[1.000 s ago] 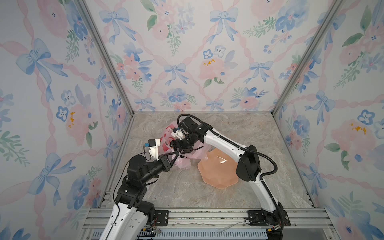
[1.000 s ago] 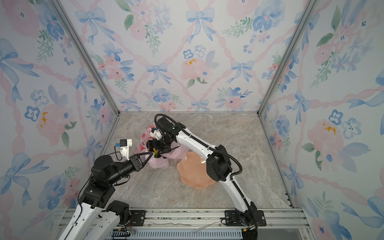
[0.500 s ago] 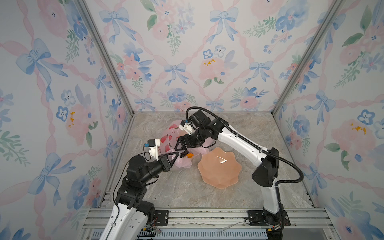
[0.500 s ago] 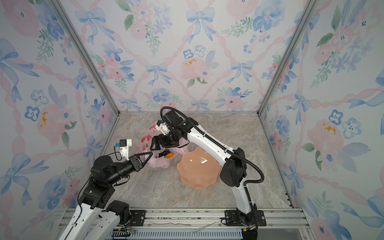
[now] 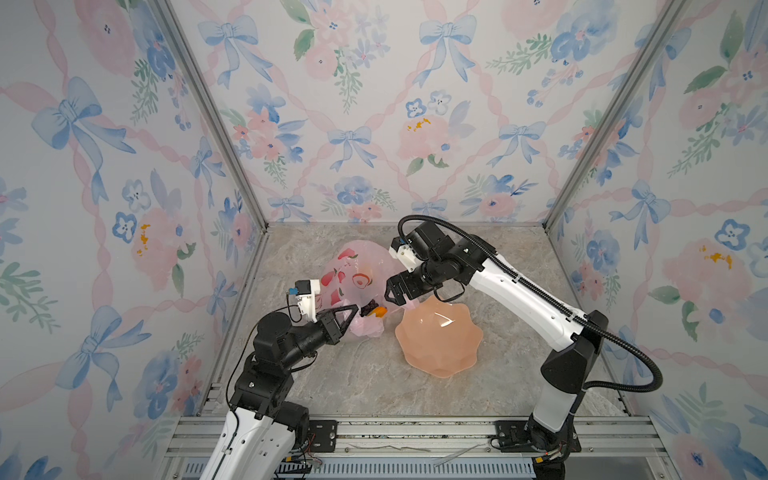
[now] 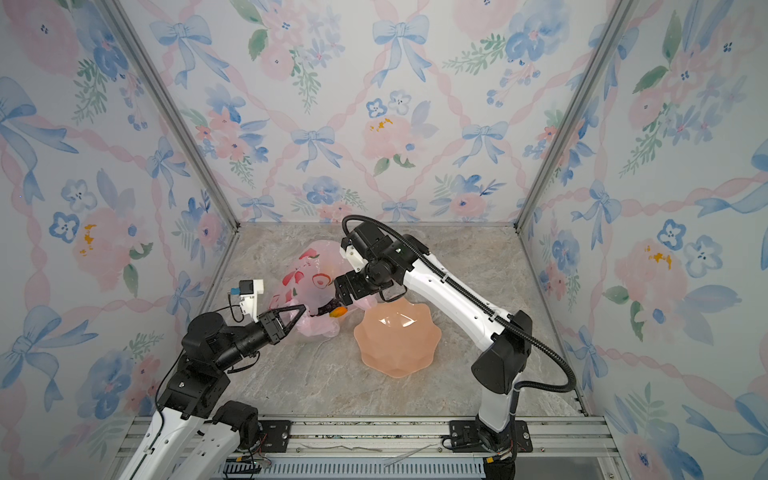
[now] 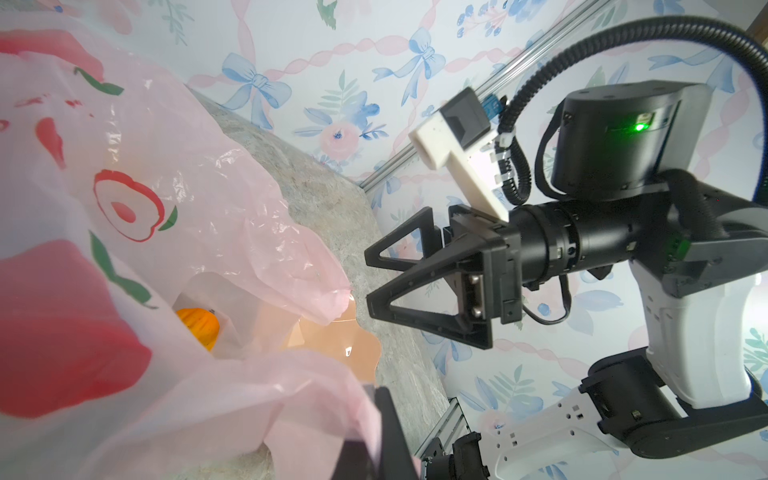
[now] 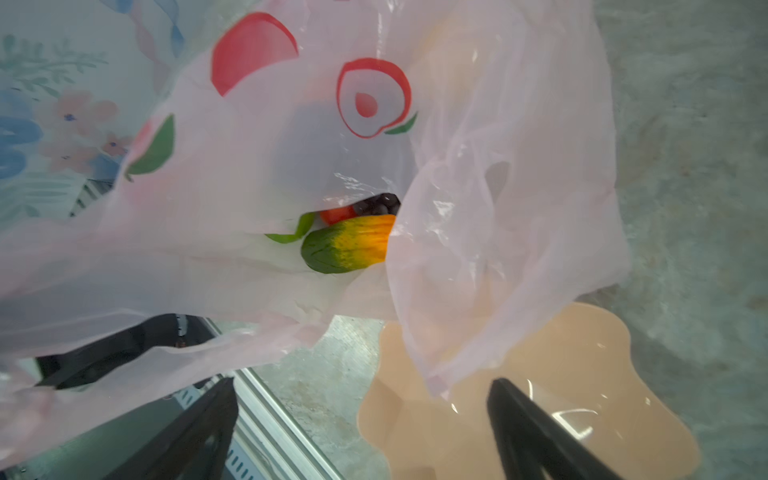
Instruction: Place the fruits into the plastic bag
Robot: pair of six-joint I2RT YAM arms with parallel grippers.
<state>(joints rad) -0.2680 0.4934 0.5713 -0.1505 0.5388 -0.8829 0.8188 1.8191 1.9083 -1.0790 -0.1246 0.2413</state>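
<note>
The pink plastic bag [image 5: 353, 278] [image 6: 309, 280] lies at the middle left of the table, its mouth facing the bowl. My left gripper [image 5: 355, 309] [image 6: 303, 309] is shut on the bag's lower rim; thin film is pinched between its fingers [image 7: 384, 415]. Fruits sit inside the mouth: an orange-green papaya [image 8: 349, 245] [image 7: 199, 328], dark grapes [image 8: 380, 203] and a red fruit [image 8: 336, 214]. In a top view they show at the bag's mouth as dark and orange fruits [image 5: 374, 311]. My right gripper [image 5: 388, 291] [image 6: 338, 293] [image 7: 368, 278] [image 8: 363, 381] hangs open just outside the mouth, holding nothing.
A peach scalloped bowl [image 5: 438, 349] [image 6: 397, 357] [image 8: 582, 374] stands right of the bag, touching its loose handle. Metal frame posts and floral walls close in the table on three sides. A rail [image 5: 374, 432] runs along the front edge.
My right gripper has drawn back out of the bag's mouth, up and to the right, still open. The left gripper has stayed shut on the bag's rim.
</note>
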